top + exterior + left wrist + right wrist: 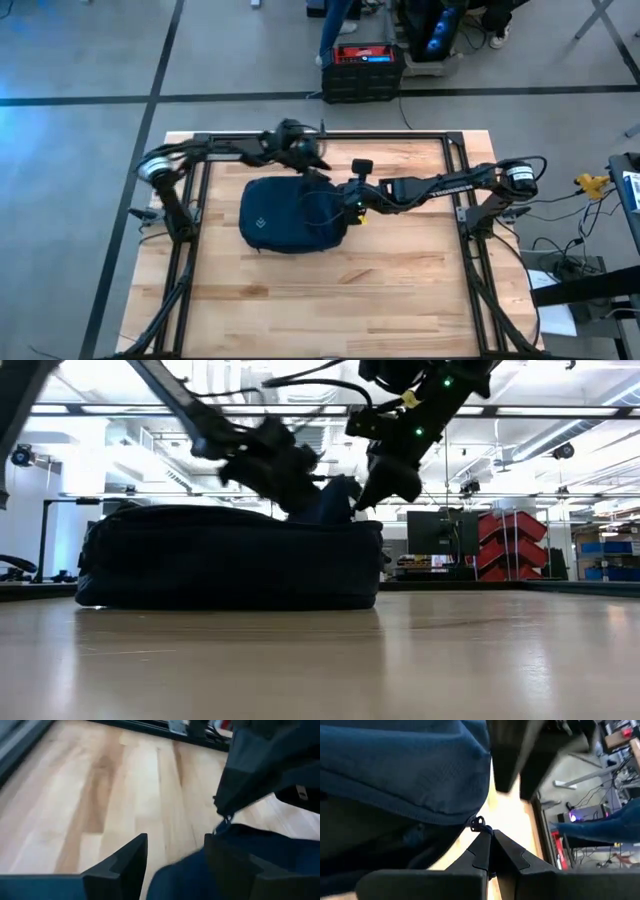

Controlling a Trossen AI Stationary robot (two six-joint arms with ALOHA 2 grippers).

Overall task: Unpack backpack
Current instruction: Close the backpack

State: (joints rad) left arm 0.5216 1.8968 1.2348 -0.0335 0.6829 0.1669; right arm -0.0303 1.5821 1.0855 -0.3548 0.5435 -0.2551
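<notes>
Backpack (285, 215): lies flat mid-bench (400, 290), nothing unpacked beside it.
Left claw (175, 865): open at its far edge, holding nothing.
Right claw (490, 845): closed, seemingly pinching the zipper pull (476, 823).
Left to do: opening, then emptying.

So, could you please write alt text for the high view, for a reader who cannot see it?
Seen from above, a dark navy backpack lies on a wooden table while two dark robot arms meet at its top right corner. The left gripper is open just above the backpack's upper edge; the right gripper is shut at the backpack's right side. A black box with a red top stands on the floor beyond the table.
</notes>
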